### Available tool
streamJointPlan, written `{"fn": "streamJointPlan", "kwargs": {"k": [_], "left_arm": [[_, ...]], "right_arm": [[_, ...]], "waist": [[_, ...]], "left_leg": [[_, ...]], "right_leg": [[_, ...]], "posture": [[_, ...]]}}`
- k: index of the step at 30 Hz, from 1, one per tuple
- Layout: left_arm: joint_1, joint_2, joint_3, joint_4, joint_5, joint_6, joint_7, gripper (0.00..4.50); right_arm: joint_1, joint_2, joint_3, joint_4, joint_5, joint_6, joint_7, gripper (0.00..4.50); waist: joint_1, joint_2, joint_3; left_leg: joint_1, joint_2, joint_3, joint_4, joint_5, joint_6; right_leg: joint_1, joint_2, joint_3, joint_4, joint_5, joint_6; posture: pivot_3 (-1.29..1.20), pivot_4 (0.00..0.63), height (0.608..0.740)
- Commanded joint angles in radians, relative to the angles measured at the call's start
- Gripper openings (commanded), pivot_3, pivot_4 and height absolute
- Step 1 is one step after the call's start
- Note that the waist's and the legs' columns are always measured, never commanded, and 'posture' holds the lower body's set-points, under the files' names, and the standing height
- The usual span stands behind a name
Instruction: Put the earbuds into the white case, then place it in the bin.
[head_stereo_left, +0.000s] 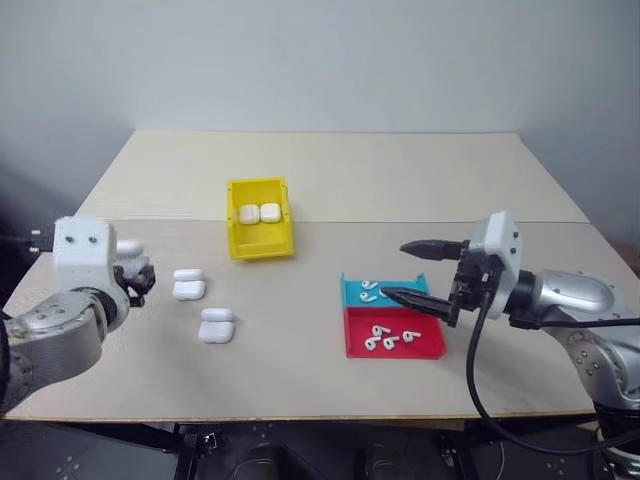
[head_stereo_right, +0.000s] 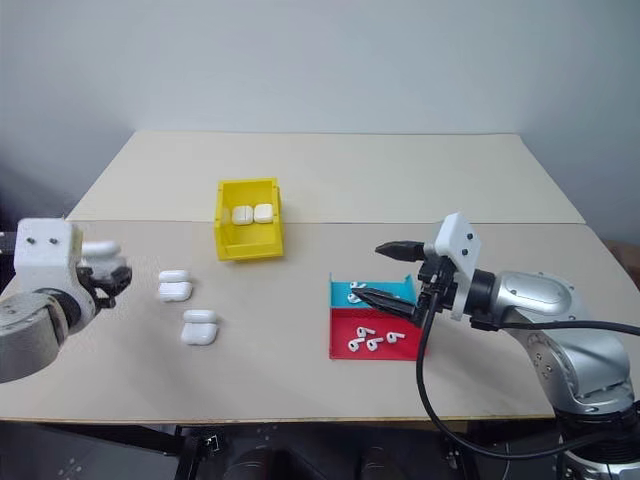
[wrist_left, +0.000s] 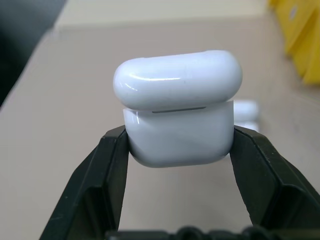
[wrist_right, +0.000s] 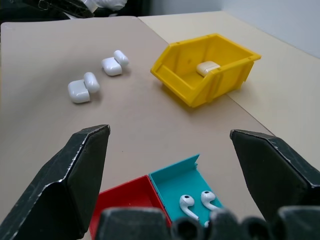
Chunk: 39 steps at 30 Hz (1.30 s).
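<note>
The left gripper (wrist_left: 177, 145) is clenched on a small glossy white rounded plastic case (wrist_left: 178, 112), lid slightly ajar, held above the beige table (head_stereo_left: 330, 180) at its left side. The right gripper (head_stereo_left: 412, 272) is released, fingers wide apart, hovering over the shallow teal tray (head_stereo_left: 352, 293) and red tray (head_stereo_left: 425, 346) where tiny white earbuds (head_stereo_left: 388, 340) lie. The bright yellow rectangular plastic bin (head_stereo_left: 259, 240) stands farther back holding two cases (head_stereo_left: 259, 213); two more cases (head_stereo_left: 202, 306) lie on the table between the left gripper and the trays.
</note>
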<state>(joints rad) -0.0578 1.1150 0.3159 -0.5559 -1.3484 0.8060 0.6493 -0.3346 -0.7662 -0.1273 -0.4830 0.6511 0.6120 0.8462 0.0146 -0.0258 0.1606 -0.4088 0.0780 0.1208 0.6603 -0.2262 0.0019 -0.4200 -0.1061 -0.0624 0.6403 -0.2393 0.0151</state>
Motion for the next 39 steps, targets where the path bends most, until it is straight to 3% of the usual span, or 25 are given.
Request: {"fn": "streamJointPlan", "kwargs": {"k": [1,4,10,15,20,25,29,34,39], "left_arm": [[-0.054,-0.092,0.02,0.031,0.169,-0.169,-0.338,2.77],[-0.11,-0.17,-0.008,0.091,0.292,-0.303,-0.607,2.77],[-0.277,-0.25,-0.082,0.265,0.333,-0.393,-1.176,2.77],[-0.391,-0.313,-0.138,0.39,0.362,-0.428,-1.54,2.77],[-0.485,-0.412,-0.193,0.465,0.417,-0.475,-1.772,2.77],[-0.492,-0.456,-0.204,0.442,0.426,-0.448,-1.866,2.77],[-0.426,-0.42,-0.183,0.355,0.396,-0.42,-1.976,2.77],[-0.403,-0.458,-0.182,0.302,0.389,-0.422,-1.978,2.77],[-0.429,-0.528,-0.208,0.314,0.425,-0.451,-1.974,2.77]], "right_arm": [[0.002,0.015,-0.016,-0.043,0.006,-0.017,-0.026,4.5],[0.004,0.028,-0.012,-0.052,0.0,-0.021,-0.043,4.5],[0.012,0.053,-0.012,-0.075,-0.017,-0.038,-0.075,4.5],[0.015,0.072,-0.001,-0.091,-0.033,-0.049,-0.093,4.5],[0.023,0.074,-0.003,-0.1,-0.044,-0.062,-0.094,4.5],[0.02,0.027,0.003,-0.107,-0.063,-0.058,-0.069,4.5],[0.0,-0.134,0.048,-0.114,-0.121,-0.025,0.015,4.5],[-0.137,-0.289,0.159,-0.106,-0.136,0.104,0.107,4.5],[-0.267,-0.373,0.298,-0.083,-0.171,0.118,0.276,4.5]], "waist": [[0.001,0.0,0.0],[0.002,0.0,0.0],[0.003,0.0,0.0],[-0.002,0.0,0.0],[-0.002,0.0,0.0],[-0.005,-0.001,0.0],[-0.006,0.0,0.0],[-0.006,0.0,-0.001],[-0.005,0.0,-0.001]], "left_leg": [[0.0,0.0,0.0,0.0,0.0,0.0],[-0.001,0.0,0.0,0.0,0.0,0.0],[-0.003,0.0,0.0,0.001,0.0,0.0],[-0.003,0.0,-0.001,0.001,0.0,0.0],[-0.004,0.0,-0.002,0.002,0.0,0.001],[-0.004,0.0,-0.002,0.003,0.0,0.001],[-0.005,0.0,-0.002,0.003,0.0,0.001],[-0.004,0.001,-0.003,0.005,0.0,0.002],[-0.005,0.001,-0.004,0.005,-0.001,0.003]], "right_leg": [[0.0,0.0,0.0,0.0,0.0,0.0],[0.0,0.0,-0.002,0.0,0.0,0.0],[-0.001,0.0,-0.003,0.0,0.0,0.0],[-0.001,0.0,-0.003,0.001,0.0,0.0],[0.0,0.0,-0.004,0.0,0.0,0.001],[0.0,0.0,-0.004,0.001,0.0,0.001],[-0.001,0.0,-0.004,0.0,0.0,0.001],[0.0,0.0,-0.004,0.002,-0.001,0.002],[0.0,0.0,-0.005,0.0,-0.001,0.002]], "posture": [[0.0,0.15,0.74],[0.0,0.15,0.74],[0.0,0.15,0.74],[0.0,0.15,0.74],[0.0,0.15,0.74],[0.0,0.15,0.74],[0.0,0.15,0.74],[0.0,0.15,0.74],[0.0,0.15,0.74]]}}
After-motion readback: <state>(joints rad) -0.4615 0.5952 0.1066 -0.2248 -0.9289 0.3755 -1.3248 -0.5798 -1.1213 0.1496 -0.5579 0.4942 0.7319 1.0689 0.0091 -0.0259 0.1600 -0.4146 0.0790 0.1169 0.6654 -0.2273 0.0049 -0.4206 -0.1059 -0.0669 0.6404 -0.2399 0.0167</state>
